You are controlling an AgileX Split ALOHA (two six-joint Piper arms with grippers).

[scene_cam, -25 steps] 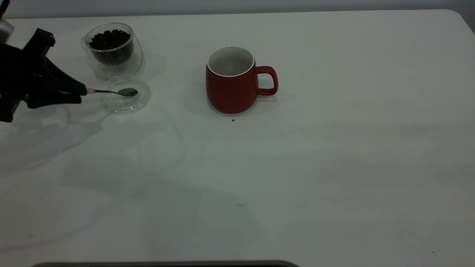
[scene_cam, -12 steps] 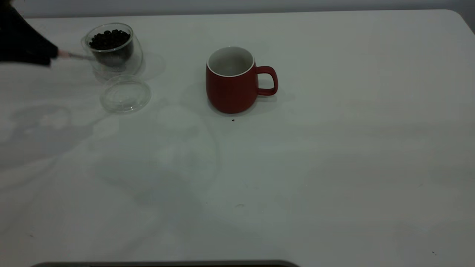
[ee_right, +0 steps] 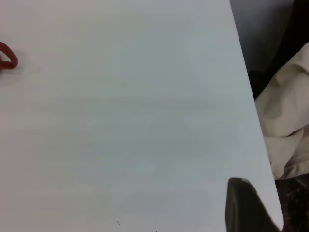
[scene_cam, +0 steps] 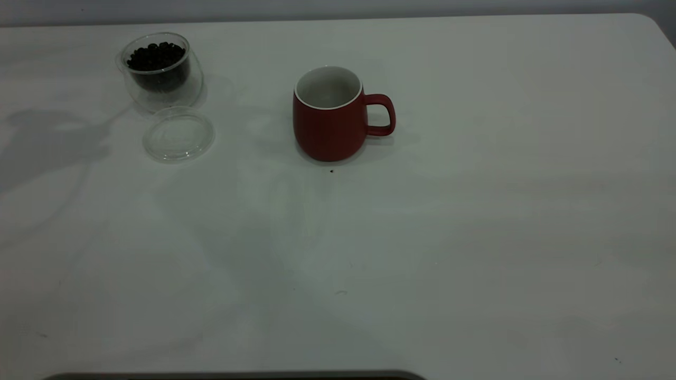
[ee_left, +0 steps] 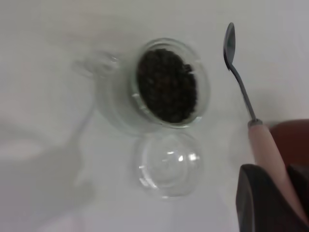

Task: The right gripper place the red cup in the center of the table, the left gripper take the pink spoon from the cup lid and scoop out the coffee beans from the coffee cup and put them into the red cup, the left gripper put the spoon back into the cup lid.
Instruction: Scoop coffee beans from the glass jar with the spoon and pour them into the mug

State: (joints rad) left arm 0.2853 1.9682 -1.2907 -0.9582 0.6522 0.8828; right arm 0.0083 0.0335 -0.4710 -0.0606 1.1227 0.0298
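Note:
The red cup stands upright near the table's middle, handle to the right, white inside showing no beans. The coffee cup, full of coffee beans, stands at the far left. The cup lid lies flat just in front of it, with nothing on it. Neither gripper is in the exterior view. In the left wrist view, my left gripper is shut on the pink spoon's handle, high above the coffee cup and lid. The spoon's bowl looks empty. The red cup shows partly behind the spoon.
My right gripper hangs over the table's right edge, far from the red cup's handle. Beige cloth lies beyond that edge. A small dark speck lies in front of the red cup.
My left gripper lifted the spoon off the cup lid, carried it up and to the left past the coffee cup, and left the exterior view. The lid now lies bare.

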